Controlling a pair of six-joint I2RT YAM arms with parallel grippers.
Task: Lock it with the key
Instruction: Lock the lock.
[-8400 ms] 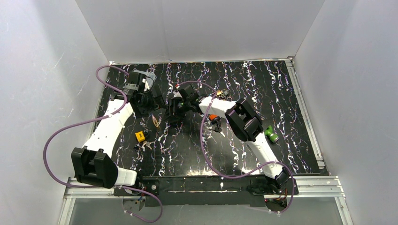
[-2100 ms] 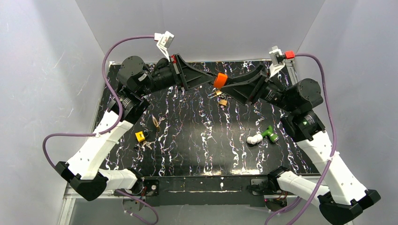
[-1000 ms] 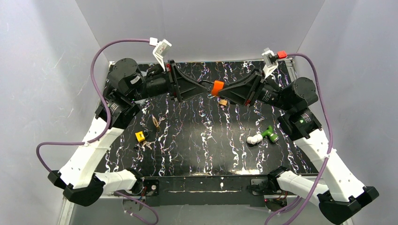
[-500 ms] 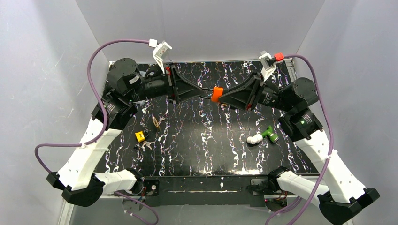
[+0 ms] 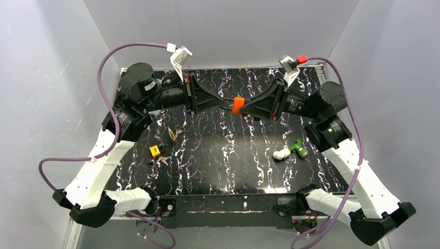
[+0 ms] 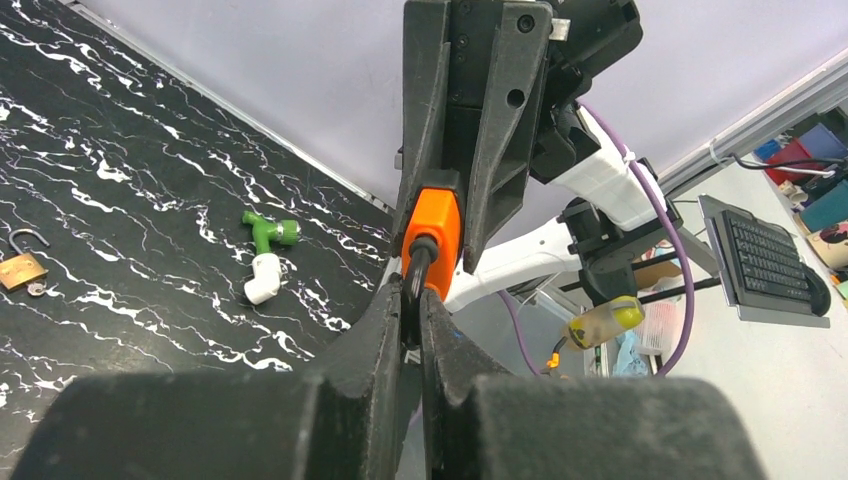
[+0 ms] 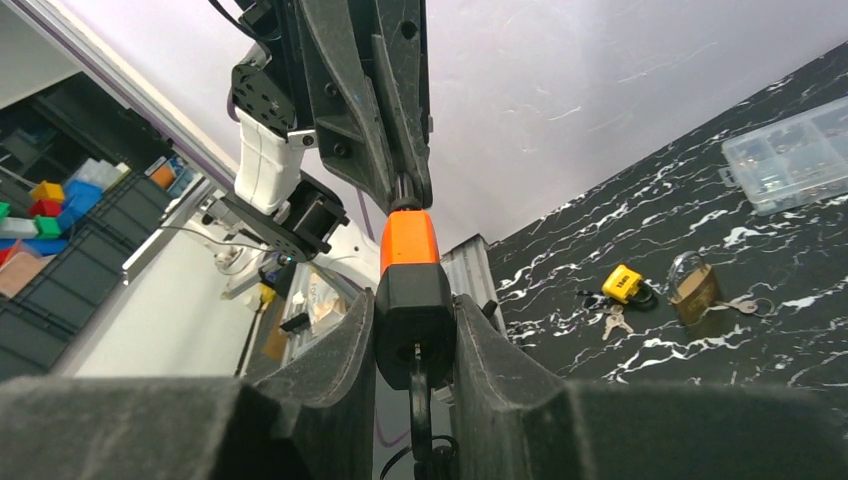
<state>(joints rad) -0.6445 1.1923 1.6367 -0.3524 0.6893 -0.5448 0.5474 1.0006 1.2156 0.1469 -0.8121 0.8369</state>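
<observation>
Both grippers are meeting tip to tip in mid-air above the far middle of the table (image 5: 218,171). The right gripper (image 7: 413,300) is reaching in from the right and clamping the lock (image 7: 410,242) by its black part. Its fingers are pressing on both sides, and the orange end is sticking out toward the left arm. A black loop is hanging from the lock's other end, toward the right wrist.

The left gripper (image 6: 416,290) is reaching in from the left, its fingers pinching tight on the key (image 6: 421,262). The key's dark head is sitting between the pads, right against the orange end. The blade is hidden, so I cannot tell how deep it is sitting.

The lock is touching nothing but the two grippers and is hanging well above the table.

On the table, a brass padlock (image 6: 20,268) is lying with its shackle open and small keys just beside it. A yellow lock (image 5: 154,151) is lying toward the left. A green-and-white piece (image 5: 291,149) is lying toward the right, near the right arm.
</observation>
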